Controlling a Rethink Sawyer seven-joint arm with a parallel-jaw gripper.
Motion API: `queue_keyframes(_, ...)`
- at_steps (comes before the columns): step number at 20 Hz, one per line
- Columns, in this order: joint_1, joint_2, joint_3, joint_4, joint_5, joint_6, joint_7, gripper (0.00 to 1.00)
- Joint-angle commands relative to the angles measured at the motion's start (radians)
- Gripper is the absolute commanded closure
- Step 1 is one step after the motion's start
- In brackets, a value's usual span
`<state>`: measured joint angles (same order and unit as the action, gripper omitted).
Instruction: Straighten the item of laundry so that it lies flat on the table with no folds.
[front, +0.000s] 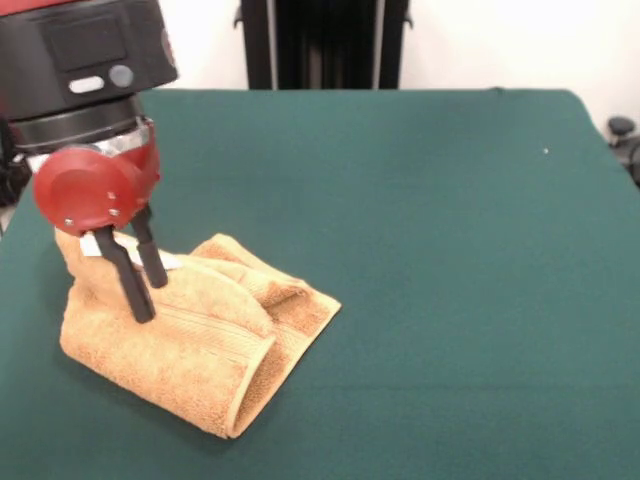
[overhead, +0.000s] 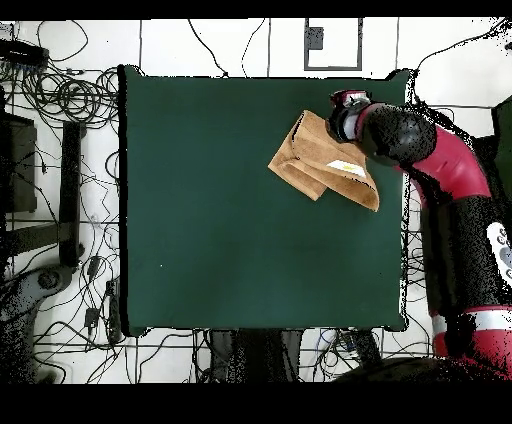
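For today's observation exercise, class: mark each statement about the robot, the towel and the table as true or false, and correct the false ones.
1. The orange-tan terry-cloth towel lies fully flat. False: it is folded and bunched.
2. The red and black gripper has its dark jaws over the towel. True.
3. The towel sits in the middle of the dark green felt-covered table. False: in the overhead view the towel lies near a corner.
4. A small white tag shows on the towel near the gripper. True.
5. A second towel lies on the table. False: there is only one.
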<state>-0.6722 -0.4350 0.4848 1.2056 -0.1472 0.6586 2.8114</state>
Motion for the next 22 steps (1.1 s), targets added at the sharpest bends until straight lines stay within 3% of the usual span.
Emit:
queue_keyframes(1,0.129,0.064,-0.021,-0.02,0.043,0.143,0.032,0.0)
queue_keyframes(6,0.214,0.071,-0.122,-0.132,0.041,0.34,0.114,0.0)
queue_keyframes(13,0.294,0.083,-0.218,-0.251,0.002,0.482,0.163,0.0)
queue_keyframes(18,0.335,0.111,-0.267,-0.316,-0.006,0.554,0.206,0.0)
queue_keyframes(22,0.349,0.134,-0.288,-0.342,-0.013,0.513,0.193,0.0)
